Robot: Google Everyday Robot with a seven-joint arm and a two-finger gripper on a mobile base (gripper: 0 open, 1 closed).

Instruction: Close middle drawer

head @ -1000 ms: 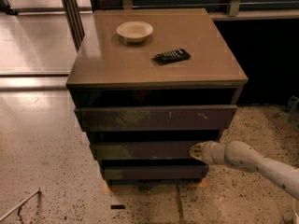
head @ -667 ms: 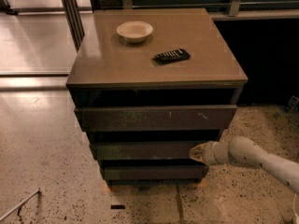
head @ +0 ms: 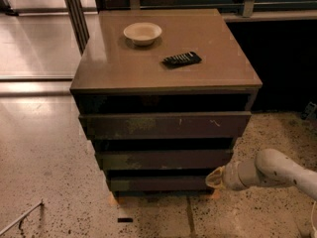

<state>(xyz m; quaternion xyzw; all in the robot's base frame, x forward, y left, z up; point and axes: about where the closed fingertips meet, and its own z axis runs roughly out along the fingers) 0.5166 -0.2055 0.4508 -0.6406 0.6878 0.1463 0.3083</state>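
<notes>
The middle drawer [head: 166, 159] is the wide, shallow dark brown front between a taller scratched front [head: 165, 125] above and a narrower front [head: 158, 183] below. It stands a little out from the cabinet, with a dark gap above it. My gripper [head: 216, 177] is at the end of the white arm [head: 277, 172] that comes in from the right. In view it sits low at the cabinet's front right corner, just below the middle drawer's right end and beside the right end of the bottom front.
The cabinet's brown top [head: 124, 68] carries a white bowl [head: 142, 33] and a black remote [head: 182, 59]. Speckled floor lies in front and to the left. A thin metal rod [head: 22, 217] lies at bottom left. A dark frame post [head: 74, 11] stands behind left.
My gripper has risen a little, though in view it has shifted lower and slightly to the right, from level with the middle drawer's right end to below it. The drawer fronts look unchanged.
</notes>
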